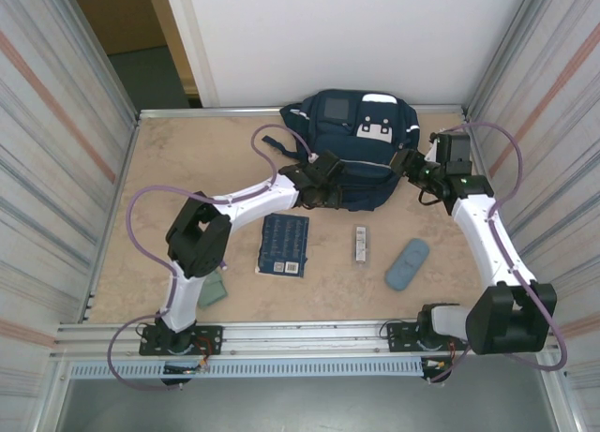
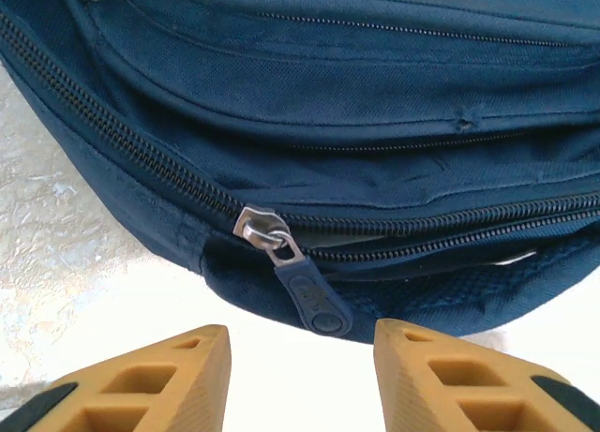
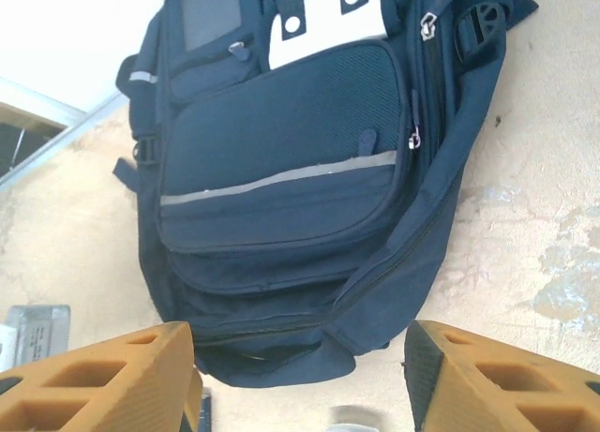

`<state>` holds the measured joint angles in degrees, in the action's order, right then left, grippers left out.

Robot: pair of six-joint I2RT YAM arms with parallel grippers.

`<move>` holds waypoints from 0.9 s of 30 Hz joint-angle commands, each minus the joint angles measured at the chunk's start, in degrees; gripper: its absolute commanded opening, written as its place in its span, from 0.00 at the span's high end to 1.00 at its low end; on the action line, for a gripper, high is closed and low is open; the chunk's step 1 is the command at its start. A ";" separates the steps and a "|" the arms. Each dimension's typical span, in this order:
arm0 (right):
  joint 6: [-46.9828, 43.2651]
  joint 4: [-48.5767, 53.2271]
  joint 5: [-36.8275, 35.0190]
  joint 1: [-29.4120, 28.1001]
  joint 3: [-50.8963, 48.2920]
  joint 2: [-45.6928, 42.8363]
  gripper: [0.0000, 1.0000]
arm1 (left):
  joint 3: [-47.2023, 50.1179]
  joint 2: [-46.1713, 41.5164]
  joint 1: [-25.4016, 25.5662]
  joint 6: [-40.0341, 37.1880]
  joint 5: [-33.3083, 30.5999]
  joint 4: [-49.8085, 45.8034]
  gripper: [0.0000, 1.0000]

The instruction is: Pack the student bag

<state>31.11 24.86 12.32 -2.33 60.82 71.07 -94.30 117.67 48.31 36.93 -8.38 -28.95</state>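
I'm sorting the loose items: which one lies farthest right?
The grey-blue pouch: rounded, it lies right of the small pale box and the dark-blue book.

1. Here's the table: a pale beige, mottled top with a metal rail along its near edge
2. The student bag lies flat at the far edge, about the middle, pockets facing up
3. A dark-blue book lies flat, nearer than the bag, left of centre
4. A small silvery packet lies to the book's right, apart from it
5. A grey-blue pouch lies further right, set at an angle
6. A flat green piece lies near the front left, partly hidden
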 commanded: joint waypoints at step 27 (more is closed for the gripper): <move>-1.29 -3.84 2.73 -6.38 -5.29 -4.06 0.38 | -5.03 4.57 0.71 0.83 -11.36 -3.03 0.98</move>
<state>29.52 21.41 13.80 -8.36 55.55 67.77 -100.36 124.31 49.82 39.16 -19.09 -32.69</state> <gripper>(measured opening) 0.623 0.112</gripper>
